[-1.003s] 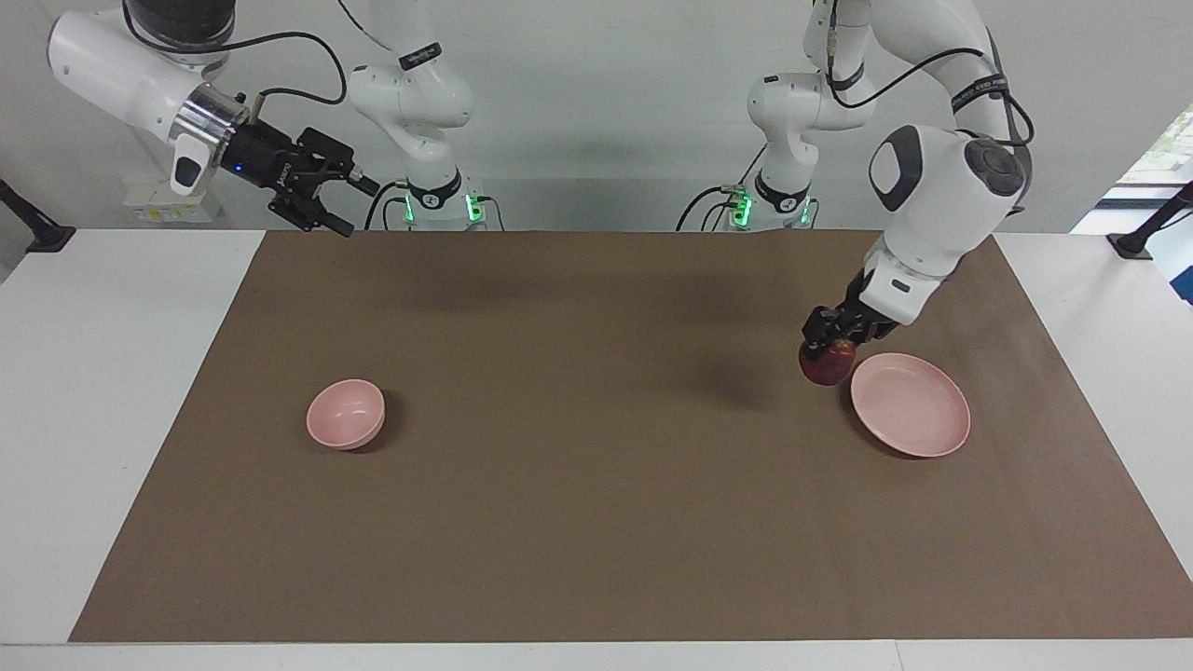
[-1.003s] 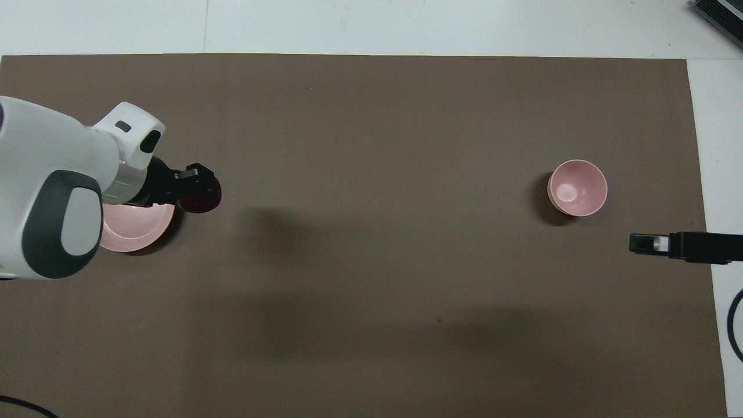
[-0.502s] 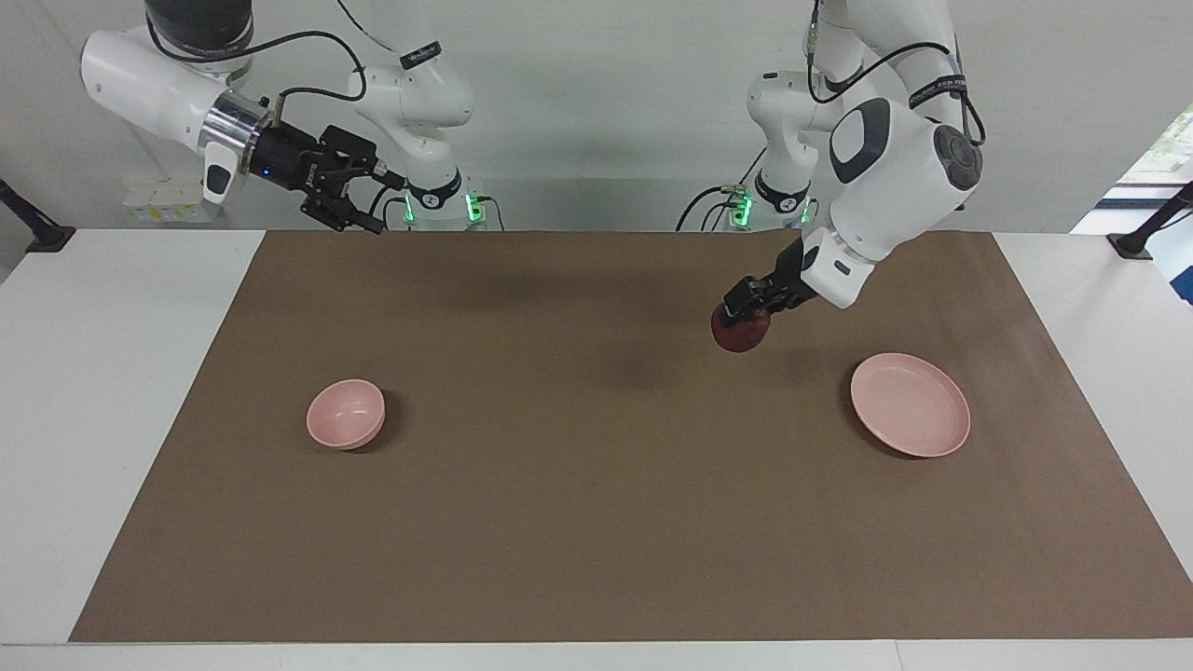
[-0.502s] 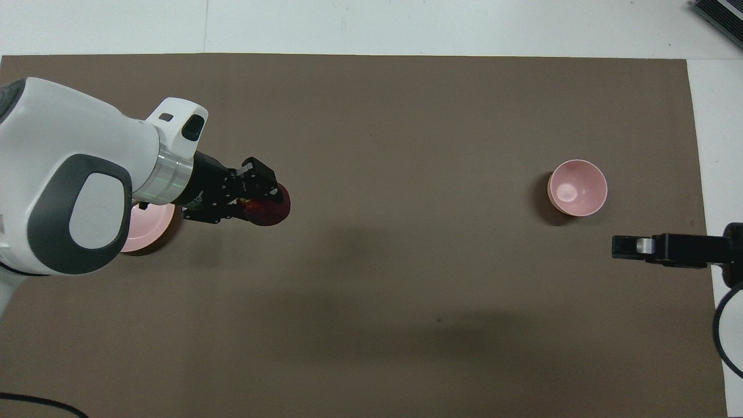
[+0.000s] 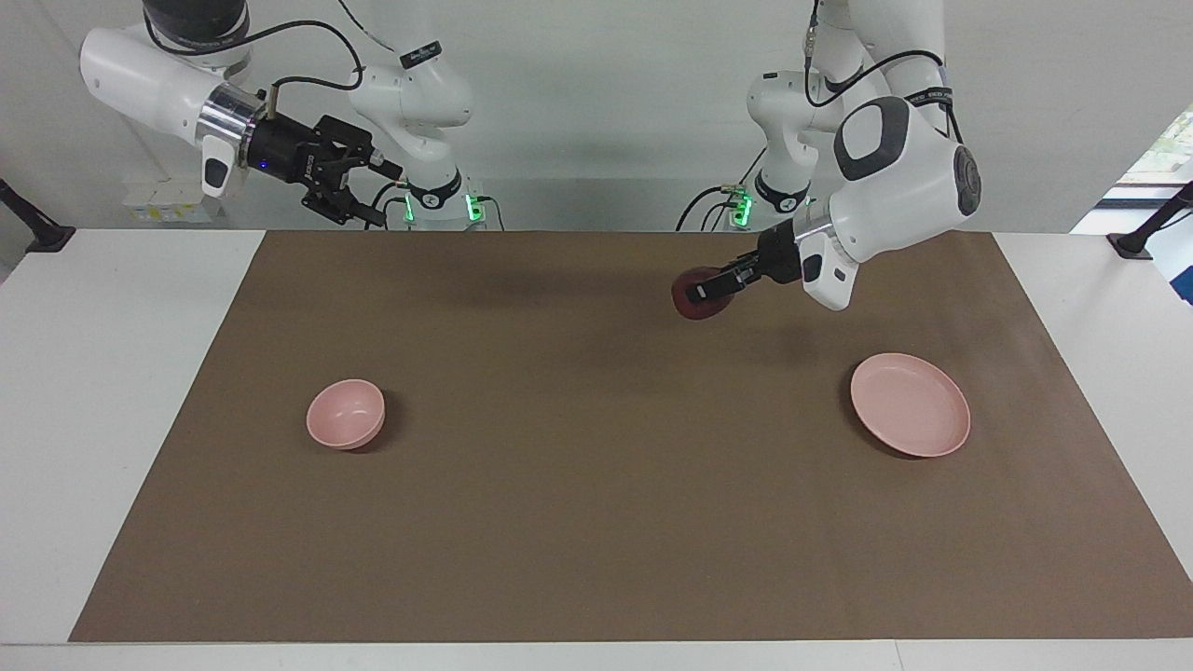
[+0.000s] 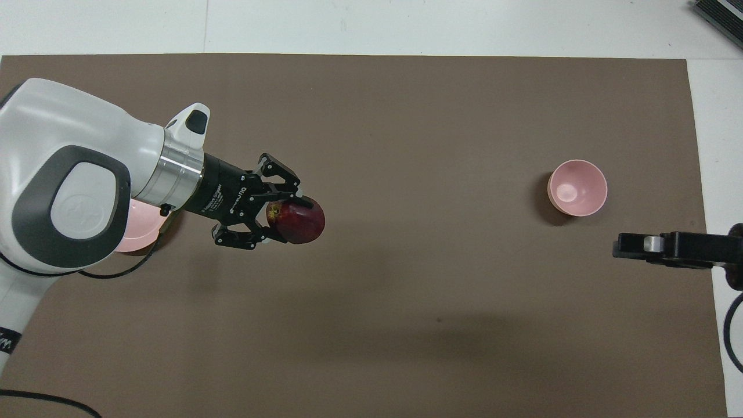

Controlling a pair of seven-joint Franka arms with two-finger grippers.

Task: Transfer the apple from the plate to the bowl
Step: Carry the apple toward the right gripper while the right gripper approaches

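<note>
Brown mat below; left pincer grips apple aloft.

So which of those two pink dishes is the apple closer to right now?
The wide flat plate, at the left arm's end. The left gripper holds the apple above the brown mat; the small deep bowl is much farther away.

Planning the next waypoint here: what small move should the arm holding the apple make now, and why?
Probably carry on toward the bowl: the left gripper holds the apple in the air over the mat, off the plate.
</note>
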